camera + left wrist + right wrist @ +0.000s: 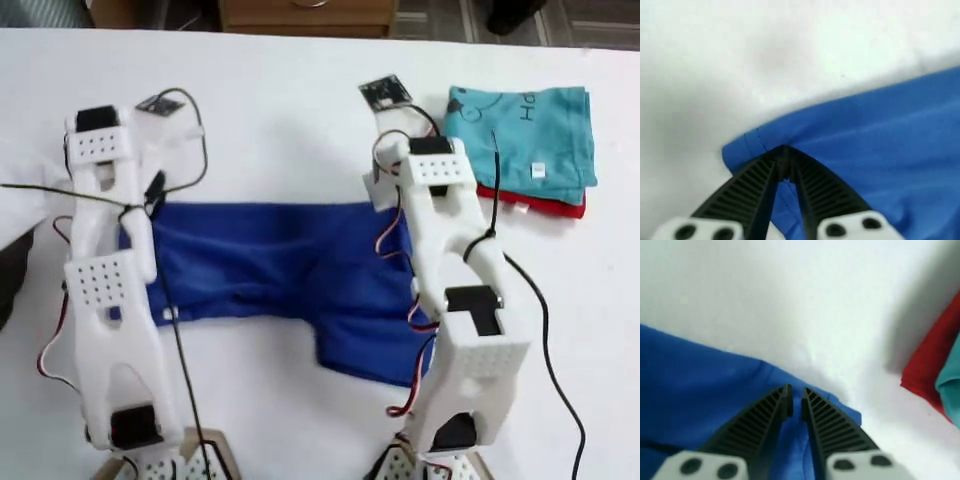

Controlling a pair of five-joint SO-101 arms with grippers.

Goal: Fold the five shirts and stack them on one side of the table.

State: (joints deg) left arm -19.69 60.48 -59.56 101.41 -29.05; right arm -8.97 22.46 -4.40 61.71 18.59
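Jaws of left gripper (784,162) closed above blue shirt (270,265) hem; right gripper (795,401) nearly together on other corner. Folded teal shirt (520,130) atop red shirt (540,205), 2 o'clock on table (300,110), black cable (495,180) crossing.

The high view looks steeply down on the table (300,120), with the blue shirt (270,265) at its centre. Each wrist view sits close behind its own gripper, the left gripper (785,156) and the right gripper (795,397). Each faces one corner of that shirt, which all three views share.
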